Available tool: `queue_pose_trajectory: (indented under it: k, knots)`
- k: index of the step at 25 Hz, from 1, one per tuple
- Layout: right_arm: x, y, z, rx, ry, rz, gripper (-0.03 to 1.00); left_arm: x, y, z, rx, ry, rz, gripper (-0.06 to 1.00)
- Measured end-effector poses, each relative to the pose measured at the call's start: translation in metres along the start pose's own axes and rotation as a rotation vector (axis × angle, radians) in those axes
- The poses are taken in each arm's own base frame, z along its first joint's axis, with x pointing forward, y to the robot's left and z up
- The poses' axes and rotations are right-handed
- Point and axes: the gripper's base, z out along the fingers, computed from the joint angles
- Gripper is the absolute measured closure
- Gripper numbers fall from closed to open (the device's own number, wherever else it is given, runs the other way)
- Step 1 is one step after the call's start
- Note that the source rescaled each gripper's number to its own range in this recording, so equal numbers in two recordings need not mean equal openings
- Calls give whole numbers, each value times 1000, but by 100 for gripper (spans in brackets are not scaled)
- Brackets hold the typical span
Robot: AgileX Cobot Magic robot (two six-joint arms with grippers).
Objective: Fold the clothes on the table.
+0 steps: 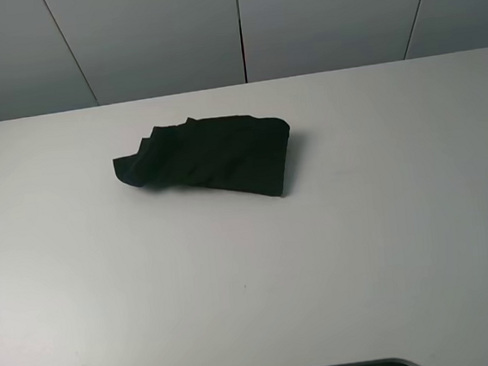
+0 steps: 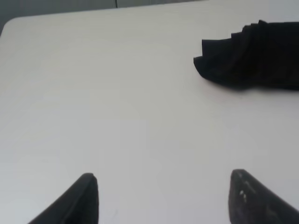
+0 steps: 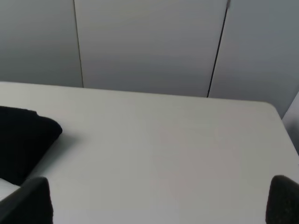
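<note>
1 black folded garment (image 1: 211, 157) is lying on the white table (image 1: 363, 249), left of centre toward the far edge. the left gripper (image 2: 163, 198) and right gripper (image 3: 159, 200) are both hovering with jaws spread wide, holding nothing, apart from the cloth.

The black garment (image 1: 211, 158) is soft matt cloth, rumpled into pleats along 1 edge. The white table (image 1: 363, 249) looks smooth with a faint satin sheen. Grey wall panels (image 1: 152, 36) behind are flat and matt. Fingertips (image 2: 84, 198) look like matt black plastic.
</note>
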Motion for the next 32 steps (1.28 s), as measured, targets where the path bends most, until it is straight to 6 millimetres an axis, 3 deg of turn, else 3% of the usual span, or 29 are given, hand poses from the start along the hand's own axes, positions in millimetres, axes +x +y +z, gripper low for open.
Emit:
queue_pose_trajectory:
  k: [7,23,32]
  knots:
    - [29,-3,35,-3,137,16,-2,2,-2,8,21,-11,8,19]
    - [31,-9,35,-9,143,10,-2,2,-3,8,24,-14,13,18]
    - [31,-9,35,-11,143,20,-2,2,-3,8,24,-14,14,-4]
